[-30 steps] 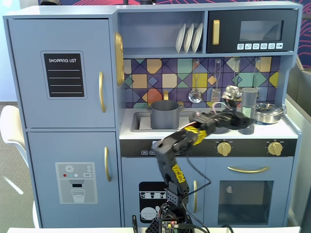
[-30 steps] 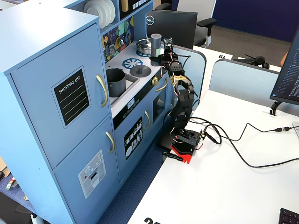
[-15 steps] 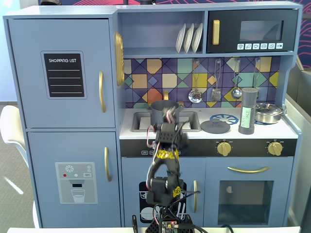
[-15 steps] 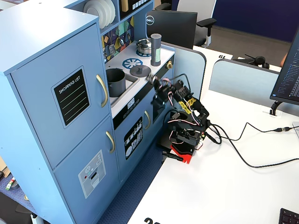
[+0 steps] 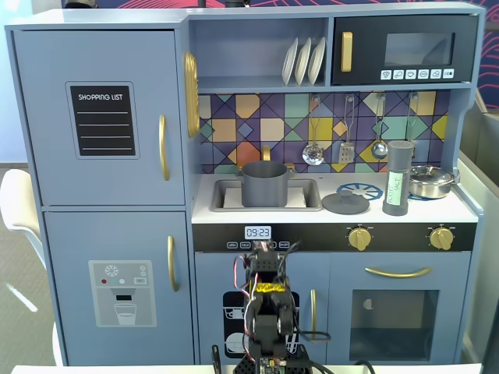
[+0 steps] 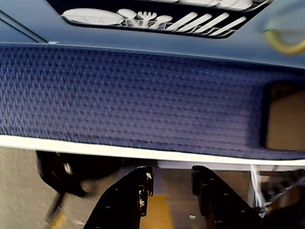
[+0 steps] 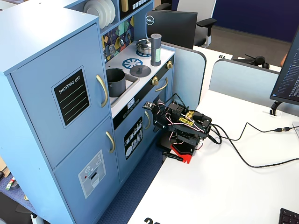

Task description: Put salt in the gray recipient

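Gray on gray: the salt (image 5: 397, 178) stands upright near the right end of the toy kitchen's countertop (image 5: 460, 210), just beside the silver pan (image 5: 430, 181) at the back right corner, and the gray recipient (image 5: 263, 184) sits in the sink recess toward the left end — well apart from each other, with the flat lid (image 5: 345, 203) lying between them. In the other fixed view the salt (image 7: 155, 43) again stands alone and upright, with nothing touching it.

The arm is folded low on the white desk (image 7: 224, 186) in front of the kitchen, far below the countertop. Its pincer (image 6: 171, 183) points down at the blue mat (image 6: 143, 95) in the wrist view, fingers slightly parted and pinching nothing.

Judging from this, the task looks finished: the shaker is not held, not tilted, not over the pot. No reaching, gripping, carrying across or tipping seems to remain.
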Robot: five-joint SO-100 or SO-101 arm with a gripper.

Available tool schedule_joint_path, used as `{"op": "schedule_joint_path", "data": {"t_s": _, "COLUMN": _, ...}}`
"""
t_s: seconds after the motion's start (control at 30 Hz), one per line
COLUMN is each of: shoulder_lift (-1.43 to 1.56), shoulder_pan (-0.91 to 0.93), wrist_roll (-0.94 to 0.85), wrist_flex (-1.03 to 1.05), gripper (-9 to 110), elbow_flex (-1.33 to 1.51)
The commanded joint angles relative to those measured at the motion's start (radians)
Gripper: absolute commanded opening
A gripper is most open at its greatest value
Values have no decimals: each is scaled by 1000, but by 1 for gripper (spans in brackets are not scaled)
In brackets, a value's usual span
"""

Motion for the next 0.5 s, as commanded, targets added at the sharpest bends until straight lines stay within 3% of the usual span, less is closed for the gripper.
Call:
{"op": "schedule_joint_path", "data": {"t_s": 0.0, "shoulder_lift": 20, "shoulder_pan": -26, "wrist_roll": 66, "wrist_flex": 51, "gripper": 0, "elbow_flex": 8}}
{"op": "schedule_joint_path", "data": {"t_s": 0.47, "shoulder_lift": 20, "shoulder_pan": -18, "wrist_roll": 75, "wrist_flex": 48, "gripper": 0, "elbow_flex": 9}}
